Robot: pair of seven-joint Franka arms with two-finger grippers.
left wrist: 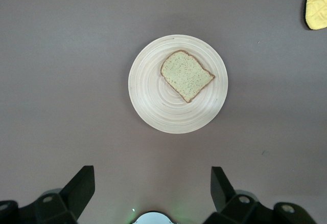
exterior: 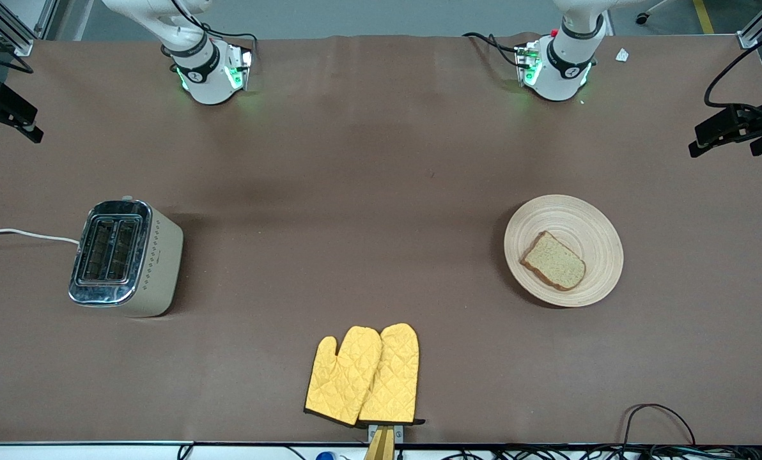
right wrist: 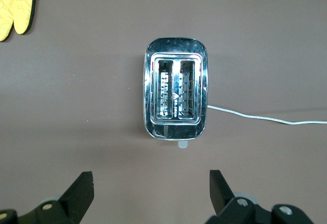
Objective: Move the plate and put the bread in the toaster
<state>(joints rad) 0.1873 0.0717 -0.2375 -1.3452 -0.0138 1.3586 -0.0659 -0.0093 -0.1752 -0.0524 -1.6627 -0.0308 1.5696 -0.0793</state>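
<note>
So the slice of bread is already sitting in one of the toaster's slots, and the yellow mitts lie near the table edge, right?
Not quite. The bread lies flat on the plate, as the front view shows; the toaster slots are empty in the right wrist view. The yellow mitts do lie near the table edge.

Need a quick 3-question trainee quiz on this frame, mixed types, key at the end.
1. True or false: the bread lies on the plate.
2. Multiple choice: the toaster slots are A) both empty B) one filled C) both filled.
3. Fill in: the yellow oven mitts lie nearer the front camera than the toaster, and the plate sits toward the ____ arm's end of the table.

Key: 1 true. 2 A. 3 left. Both the left gripper and the right gripper hang open, high over the table.
</note>
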